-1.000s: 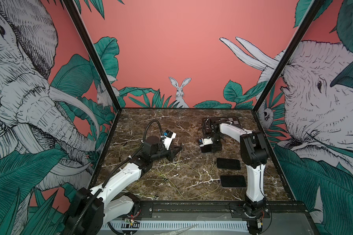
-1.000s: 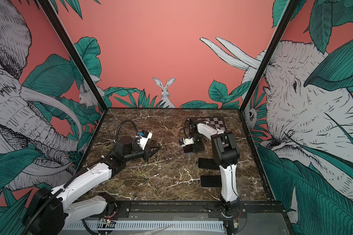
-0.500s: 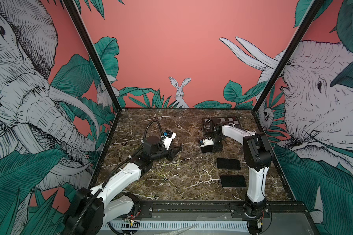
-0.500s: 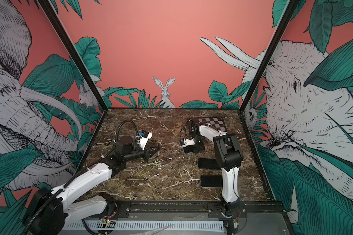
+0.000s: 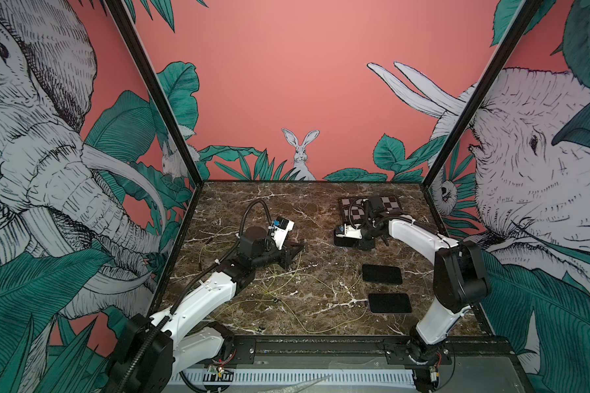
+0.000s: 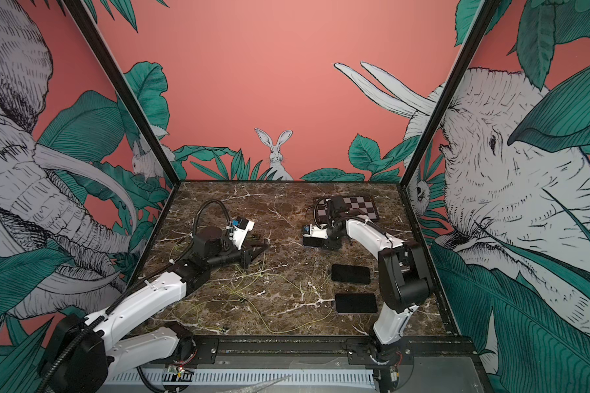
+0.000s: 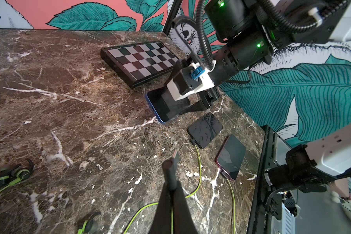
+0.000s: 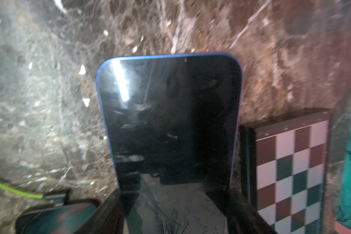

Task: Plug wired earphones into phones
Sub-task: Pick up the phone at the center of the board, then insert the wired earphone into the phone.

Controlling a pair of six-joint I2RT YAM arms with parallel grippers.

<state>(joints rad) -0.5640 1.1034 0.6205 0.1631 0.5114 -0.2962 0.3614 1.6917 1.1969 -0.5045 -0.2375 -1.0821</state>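
Blue-edged phone [image 8: 170, 113] between wide-set right jaws

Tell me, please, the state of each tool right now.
Left tool: closed, holding an earphone plug.
Right tool: closed across the sides of the blue-edged phone.

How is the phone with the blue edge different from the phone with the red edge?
The blue phone has a blue rim; the red phone has a dark red one. The blue phone is held between the fingers of the right gripper, while the red phone lies free. A green cord is plugged into the red phone's end; no cord shows at the blue phone. Both have dark glossy screens facing up.
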